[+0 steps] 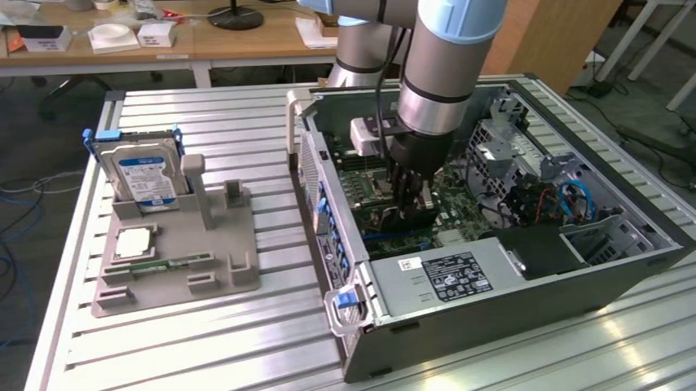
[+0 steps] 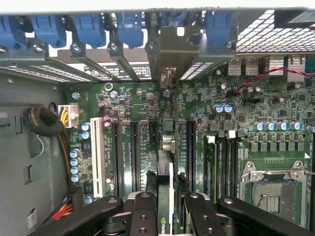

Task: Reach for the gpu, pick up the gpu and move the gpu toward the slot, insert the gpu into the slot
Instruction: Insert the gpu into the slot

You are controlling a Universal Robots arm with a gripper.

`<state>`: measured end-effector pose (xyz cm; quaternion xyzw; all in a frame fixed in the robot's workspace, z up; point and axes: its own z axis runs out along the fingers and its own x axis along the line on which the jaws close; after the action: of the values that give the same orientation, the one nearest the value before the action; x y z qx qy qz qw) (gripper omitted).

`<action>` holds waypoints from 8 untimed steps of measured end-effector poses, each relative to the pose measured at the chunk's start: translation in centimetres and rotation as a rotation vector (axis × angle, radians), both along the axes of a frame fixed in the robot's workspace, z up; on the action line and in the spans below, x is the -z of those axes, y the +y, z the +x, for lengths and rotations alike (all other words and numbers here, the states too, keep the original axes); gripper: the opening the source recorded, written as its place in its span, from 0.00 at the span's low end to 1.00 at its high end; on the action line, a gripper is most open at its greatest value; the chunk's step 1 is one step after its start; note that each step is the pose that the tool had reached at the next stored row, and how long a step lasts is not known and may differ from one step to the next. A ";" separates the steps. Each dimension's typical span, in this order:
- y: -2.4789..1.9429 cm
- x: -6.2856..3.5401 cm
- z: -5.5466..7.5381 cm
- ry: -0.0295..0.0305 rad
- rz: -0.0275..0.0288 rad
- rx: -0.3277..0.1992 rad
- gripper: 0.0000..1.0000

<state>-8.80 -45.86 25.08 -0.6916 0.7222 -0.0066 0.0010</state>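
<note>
The arm (image 1: 435, 73) is a thick silver-grey tube with pale blue caps at its joints and a black ring near the wrist, with a thin black cable running down alongside it. At the wrist sits a small white-and-grey box, and below it the gripper (image 1: 411, 204) is all black. Seen close, its fingers (image 2: 142, 216) are matte black bars dotted with round screw holes.

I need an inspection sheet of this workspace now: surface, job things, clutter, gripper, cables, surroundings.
Surface: ribbed metal table carrying an open computer case.
Job's things: gpu held edge-on above the motherboard; slot among parallel slots, with the gpu in it.
Clutter: grey fixture with a hard drive.
Gripper: gripper shut on the gpu, inside the case.
Cables: blue wires; red wire.
Surroundings: wooden desk behind.
</note>
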 end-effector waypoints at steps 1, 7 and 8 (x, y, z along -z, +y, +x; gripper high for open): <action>0.04 0.00 0.0 0.0000 -0.0002 0.000 0.26; 0.20 0.07 0.0 0.0002 -0.0004 0.000 0.26; 0.20 0.11 0.0 0.0003 -0.0005 0.000 0.26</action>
<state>-8.79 -45.65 24.97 -0.6917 0.7222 -0.0067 0.0007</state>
